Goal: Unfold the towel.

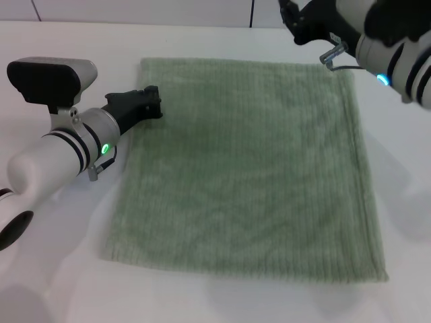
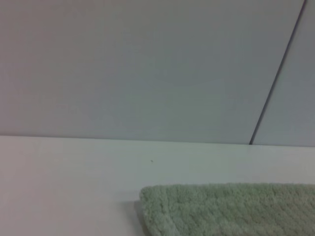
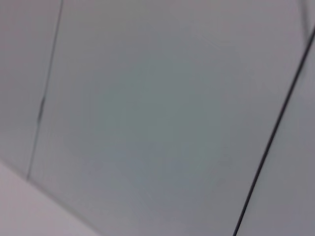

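Observation:
The pale sage-green towel (image 1: 249, 168) lies spread flat and roughly square on the white table, in the middle of the head view. My left gripper (image 1: 152, 103) is low at the towel's far left edge, its black tip at the cloth. The left wrist view shows a corner of the towel (image 2: 231, 209) on the table. My right gripper (image 1: 296, 20) is raised above the far right corner, apart from the cloth. The right wrist view shows mostly the wall.
The white table (image 1: 60, 282) runs around the towel on all sides. A pale panelled wall (image 2: 147, 69) with a dark seam stands behind the table's far edge.

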`<state>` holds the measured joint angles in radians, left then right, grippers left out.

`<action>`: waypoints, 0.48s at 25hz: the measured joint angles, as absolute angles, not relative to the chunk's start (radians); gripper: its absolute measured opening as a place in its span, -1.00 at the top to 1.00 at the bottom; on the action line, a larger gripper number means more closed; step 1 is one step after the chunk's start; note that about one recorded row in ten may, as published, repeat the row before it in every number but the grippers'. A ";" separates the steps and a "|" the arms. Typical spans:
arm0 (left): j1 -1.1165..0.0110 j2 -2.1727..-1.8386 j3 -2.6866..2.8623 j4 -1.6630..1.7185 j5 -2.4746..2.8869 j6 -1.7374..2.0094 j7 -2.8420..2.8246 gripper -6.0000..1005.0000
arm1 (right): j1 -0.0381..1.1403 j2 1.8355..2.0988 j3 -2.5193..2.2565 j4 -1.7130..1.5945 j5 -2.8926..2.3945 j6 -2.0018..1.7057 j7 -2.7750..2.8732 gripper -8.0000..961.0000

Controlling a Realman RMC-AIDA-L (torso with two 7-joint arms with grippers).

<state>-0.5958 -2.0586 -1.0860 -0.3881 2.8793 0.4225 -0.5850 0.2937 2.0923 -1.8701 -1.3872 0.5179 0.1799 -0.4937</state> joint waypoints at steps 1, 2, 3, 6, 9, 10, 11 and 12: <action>-0.595 -2.059 -1.086 -0.388 2.879 0.424 -0.585 0.74 | 0.288 2.092 -1.891 -1.359 0.518 0.106 -0.494 0.29; -0.594 -2.059 -1.086 -0.388 2.879 0.431 -0.584 0.74 | 0.277 2.091 -1.943 -1.289 0.515 -0.058 -0.494 0.29; -0.594 -2.059 -1.086 -0.388 2.879 0.431 -0.584 0.74 | 0.277 2.091 -1.943 -1.289 0.515 -0.058 -0.494 0.29; -0.585 -2.059 -1.086 -0.388 2.879 0.450 -0.584 0.74 | 0.274 2.089 -2.022 -1.170 0.511 -0.307 -0.495 0.29; -0.571 -2.060 -1.086 -0.388 2.879 0.493 -0.584 0.73 | 0.280 2.089 -2.078 -1.059 0.514 -0.503 -0.486 0.29; -0.566 -2.060 -1.086 -0.388 2.879 0.509 -0.584 0.73 | 0.283 2.090 -2.093 -1.024 0.516 -0.555 -0.481 0.29; -0.561 -2.061 -1.086 -0.388 2.879 0.525 -0.585 0.73 | 0.285 2.090 -2.105 -0.997 0.517 -0.596 -0.474 0.29; -0.551 -2.061 -1.086 -0.386 2.879 0.569 -0.586 0.73 | 0.289 2.091 -2.117 -0.955 0.517 -0.660 -0.448 0.29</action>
<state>-0.5510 -2.0614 -1.0861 -0.3860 2.8793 0.5688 -0.5864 0.2887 2.0911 -2.1173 -0.9554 0.5175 -0.6597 -0.4481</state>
